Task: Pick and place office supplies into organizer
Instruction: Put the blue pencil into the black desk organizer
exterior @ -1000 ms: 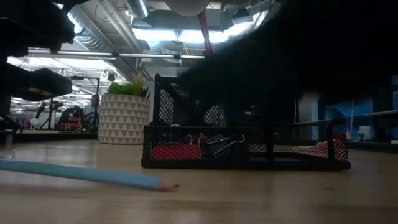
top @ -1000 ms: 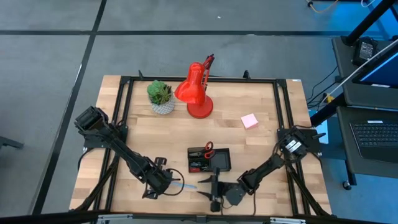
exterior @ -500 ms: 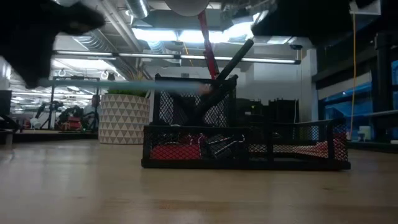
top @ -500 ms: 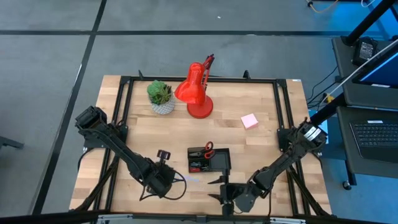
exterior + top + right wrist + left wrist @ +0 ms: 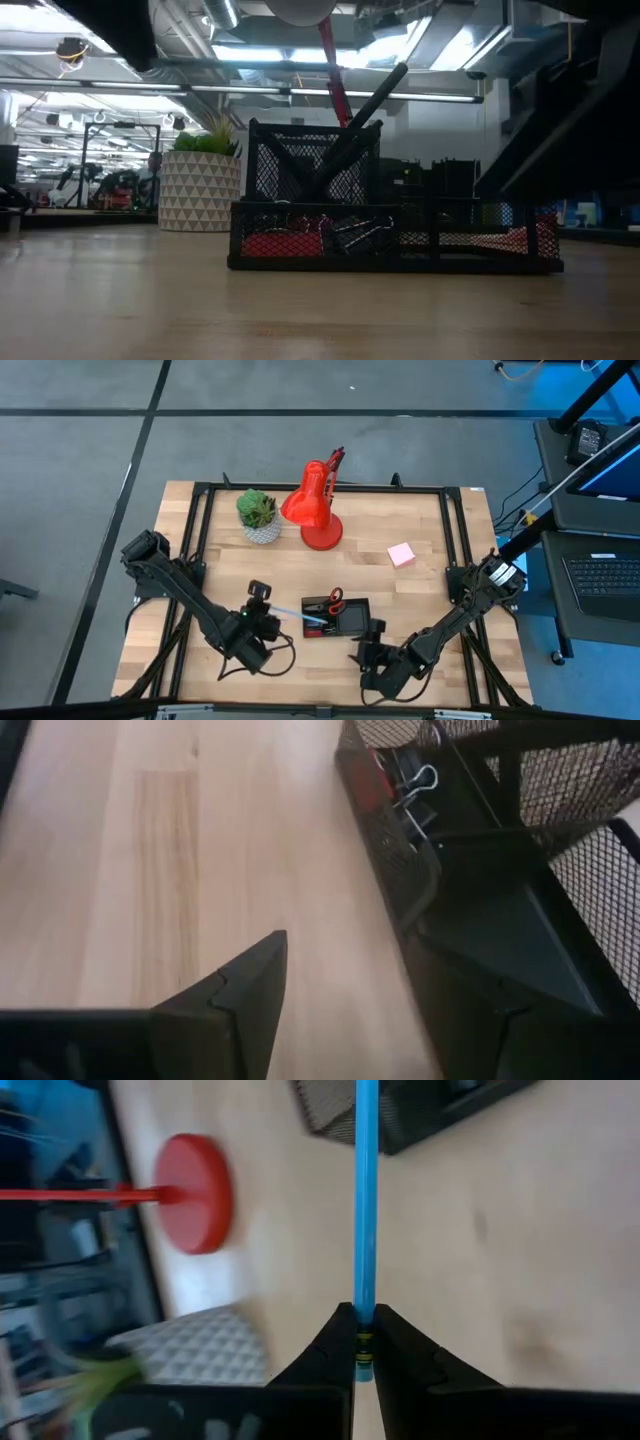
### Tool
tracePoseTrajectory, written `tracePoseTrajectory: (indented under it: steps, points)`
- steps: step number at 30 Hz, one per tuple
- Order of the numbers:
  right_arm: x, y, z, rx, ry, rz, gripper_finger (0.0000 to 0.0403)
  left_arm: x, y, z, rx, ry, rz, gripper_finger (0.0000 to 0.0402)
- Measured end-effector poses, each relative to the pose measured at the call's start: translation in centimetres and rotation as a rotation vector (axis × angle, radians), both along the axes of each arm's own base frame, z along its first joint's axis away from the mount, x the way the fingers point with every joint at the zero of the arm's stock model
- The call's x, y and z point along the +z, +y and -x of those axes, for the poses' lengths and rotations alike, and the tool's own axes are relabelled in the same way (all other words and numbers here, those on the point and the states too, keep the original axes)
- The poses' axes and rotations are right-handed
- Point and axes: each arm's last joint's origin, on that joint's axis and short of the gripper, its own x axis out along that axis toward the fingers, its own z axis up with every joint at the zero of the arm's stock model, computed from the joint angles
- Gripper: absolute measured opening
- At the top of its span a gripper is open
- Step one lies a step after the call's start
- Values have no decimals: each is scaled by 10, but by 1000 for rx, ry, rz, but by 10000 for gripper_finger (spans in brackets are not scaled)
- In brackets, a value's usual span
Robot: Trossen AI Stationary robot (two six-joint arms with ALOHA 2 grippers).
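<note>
wooden table (image 5: 420,520) below, my left gripper (image 5: 360,1342) pinches the thin blue pencil (image 5: 365,1200) by its end, aimed at the organizer (image 5: 352,622); my right gripper (image 5: 385,1005) gapes empty. such an end grip could let it swing wide.

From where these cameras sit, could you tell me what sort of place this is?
Most likely a robotics lab or workshop: a wooden table in a black metal frame, exposed ceiling ducts and strip lights above, and a laptop beside the rig.
</note>
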Motion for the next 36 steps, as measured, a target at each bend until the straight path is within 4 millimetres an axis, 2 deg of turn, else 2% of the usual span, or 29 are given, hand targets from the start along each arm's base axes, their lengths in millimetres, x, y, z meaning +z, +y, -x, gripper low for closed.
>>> tracePoseTrajectory:
  steps: [9, 15, 28, 36]
  points:
    - [-1, -2, 2, -32, 13, -14, 211, 8, 26, -1, 66, 82, -134, 12]
    - [-1, -2, 2, -35, 12, -16, 211, 4, 37, -8, 59, 166, -161, 12]
    - [-1, -2, 2, -53, 7, -37, 211, -11, 34, -17, -71, 258, -330, 11]
    - [-2, -2, 2, -52, 11, -32, 211, -10, 28, -26, -117, 268, -440, 11]
